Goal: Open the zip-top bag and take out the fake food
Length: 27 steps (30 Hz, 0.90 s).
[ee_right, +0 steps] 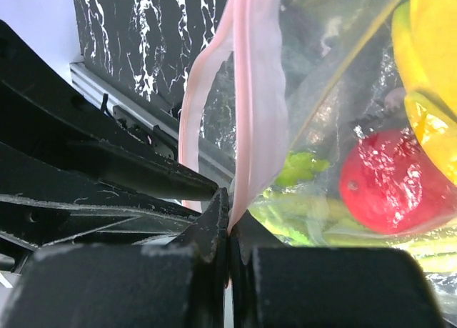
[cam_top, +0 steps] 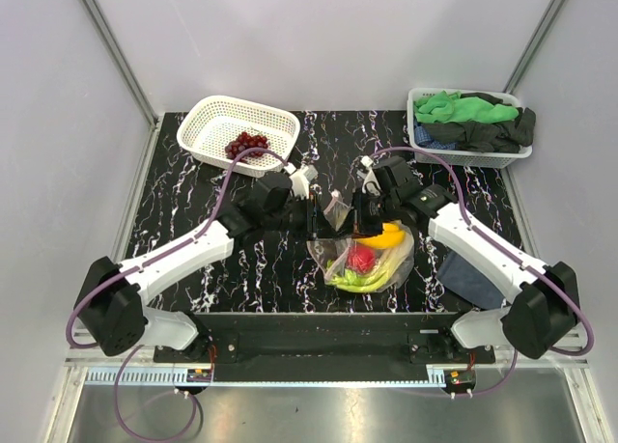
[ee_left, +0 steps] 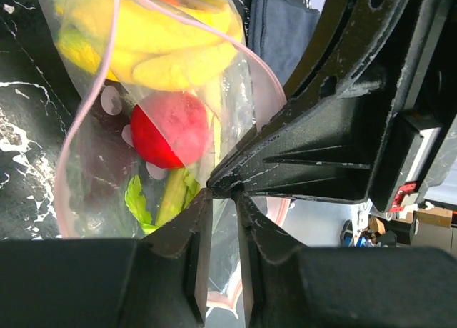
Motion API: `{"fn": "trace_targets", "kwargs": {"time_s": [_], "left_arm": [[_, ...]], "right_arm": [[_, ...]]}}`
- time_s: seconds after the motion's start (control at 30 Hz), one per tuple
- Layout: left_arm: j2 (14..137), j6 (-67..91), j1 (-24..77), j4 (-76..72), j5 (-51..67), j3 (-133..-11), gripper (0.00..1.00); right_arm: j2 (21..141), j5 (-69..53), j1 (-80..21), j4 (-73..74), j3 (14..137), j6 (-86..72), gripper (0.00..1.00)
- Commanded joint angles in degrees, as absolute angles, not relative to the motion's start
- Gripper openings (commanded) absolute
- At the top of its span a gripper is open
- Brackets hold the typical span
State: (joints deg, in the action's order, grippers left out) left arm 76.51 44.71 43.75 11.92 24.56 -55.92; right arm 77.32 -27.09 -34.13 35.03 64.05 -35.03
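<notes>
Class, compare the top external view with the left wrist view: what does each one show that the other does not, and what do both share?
Only the top view shows the white basket with grapes, the basket of cloths, and both arms meeting over the table.

Only the left wrist view shows the left gripper closing on the bag's edge, and the pale-green stalks up close.

Both show the clear zip-top bag, the yellow banana and the red fruit.

Both grippers, left [cam_top: 319, 214] and right [cam_top: 359, 214], meet at the raised mouth of the zip-top bag [cam_top: 372, 260], which lies well nearer than the white basket [cam_top: 217, 120].
</notes>
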Motion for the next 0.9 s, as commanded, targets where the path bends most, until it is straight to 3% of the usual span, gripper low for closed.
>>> {"fn": "trace_targets", "kwargs": {"time_s": [0.0,0.4,0.6,0.73,0.87], "left_arm": [[77.6,44.6,44.2,8.7,22.5,-55.4,0.21],[78.7,46.3,44.3,4.4,23.6,-53.3,0.21],[77.1,46.1,42.6,3.9,21.5,-50.6,0.13],[70.9,44.5,40.3,4.0,21.1,-49.1,0.16],[72.2,44.5,40.5,2.1,25.4,-49.1,0.22]], "right_arm": [[72.0,-31.6,-36.5,26.7,64.1,-39.5,0.00],[69.2,-33.0,-37.7,26.6,64.8,-42.7,0.00],[69.0,-33.0,-38.8,27.2,67.8,-43.8,0.00],[67.0,-32.2,-38.8,27.4,66.4,-44.3,0.00],[67.5,-31.8,-39.3,27.2,65.8,-44.1,0.00]]}}
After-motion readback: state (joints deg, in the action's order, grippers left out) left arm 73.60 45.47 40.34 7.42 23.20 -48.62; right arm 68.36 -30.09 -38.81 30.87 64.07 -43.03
